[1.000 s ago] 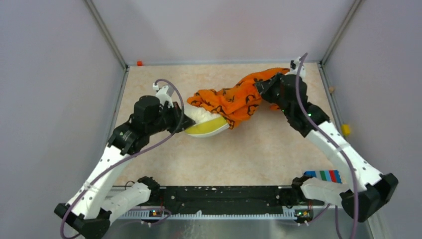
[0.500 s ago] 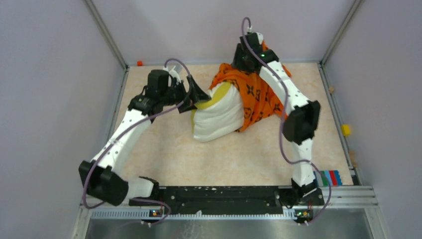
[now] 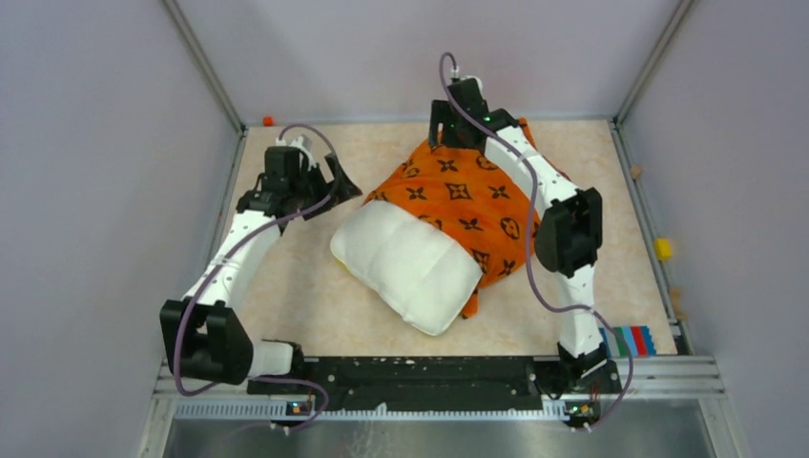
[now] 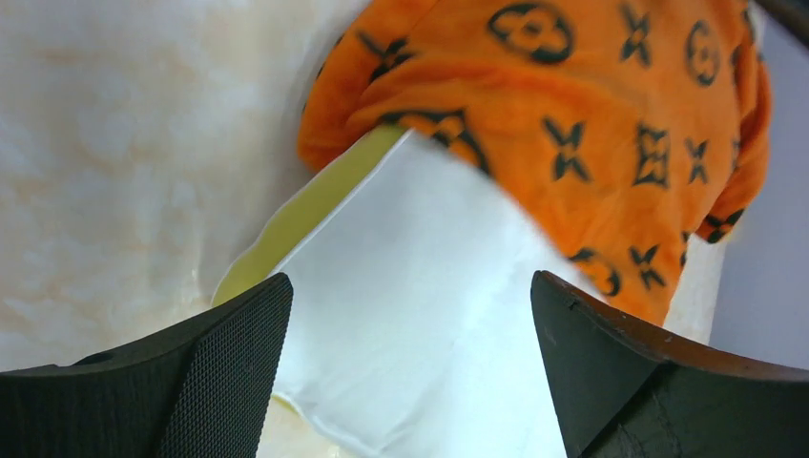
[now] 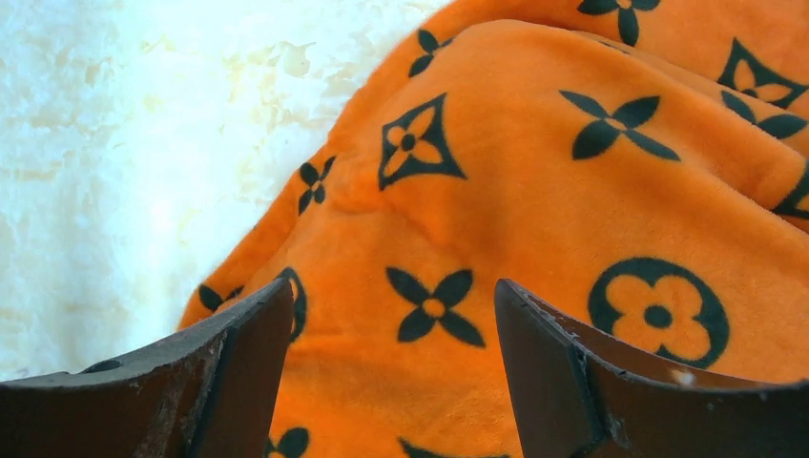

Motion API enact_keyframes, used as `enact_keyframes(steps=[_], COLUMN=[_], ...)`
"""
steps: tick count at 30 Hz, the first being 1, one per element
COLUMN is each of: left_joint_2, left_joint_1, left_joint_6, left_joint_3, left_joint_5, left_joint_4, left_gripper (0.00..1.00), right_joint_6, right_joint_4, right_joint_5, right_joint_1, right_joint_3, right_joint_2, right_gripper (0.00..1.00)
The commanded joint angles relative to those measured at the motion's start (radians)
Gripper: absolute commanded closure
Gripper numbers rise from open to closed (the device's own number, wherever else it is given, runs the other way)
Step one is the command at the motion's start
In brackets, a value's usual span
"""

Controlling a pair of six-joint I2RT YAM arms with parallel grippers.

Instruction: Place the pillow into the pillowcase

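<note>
Beige marbled table (image 3: pixel 315 307), plain grey walls (image 3: pixel 95 143)

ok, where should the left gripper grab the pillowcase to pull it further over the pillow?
Probably the hem corner of the pillowcase, beside the yellow trim of the pillow, coming from the left, where the left gripper hangs open. The hem bunches into a pinchable roll there.

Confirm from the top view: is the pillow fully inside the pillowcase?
No, much of the white pillow sticks out of the orange pillowcase on its near side.
</note>
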Motion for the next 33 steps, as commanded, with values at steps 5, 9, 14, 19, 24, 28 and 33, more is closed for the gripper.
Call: enact_keyframes(steps=[5, 9, 14, 19, 24, 28, 33], left_joint_2=[-0.183, -0.365, -0.420, -0.320, -0.232, -0.231, -0.234], left_joint_1=[-0.003, -0.004, -0.029, -0.053, -0.053, -0.053, -0.053], left_joint_6=[-0.057, -0.144, -0.272, -0.324, -0.331, -0.323, -0.316], left_joint_3=[-0.290, -0.498, -0.686, -0.746, -0.741, -0.738, -0.747], left_joint_5=[0.074, 0.111, 0.231, 0.219, 0.211, 0.207, 0.204], left_joint_4=[0.019, 0.048, 0.246, 0.422, 0.503, 0.501, 0.496], left_gripper=[0.01, 0.03, 0.04, 0.18, 0.76, 0.98, 1.00], right_joint_6=[-0.295, -0.486, -0.483, -0.477, -0.450, -0.456, -0.469], right_joint_4=[0.132, 0.203, 0.239, 0.242, 0.227, 0.204, 0.204], right_joint_5=[0.062, 0.074, 0.012, 0.077, 0.201, 0.166, 0.172], right_joint_1=[0.145, 0.266, 0.305, 0.337, 0.337, 0.348, 0.390], right_joint_3=[-0.117, -0.292, -0.387, -0.410, -0.376, -0.320, -0.294], right_joint_2=[-0.161, -0.229, -0.213, -0.184, -0.142, -0.103, -0.079], right_gripper=[0.24, 0.23, 0.23, 0.24, 0.36, 0.53, 0.30])
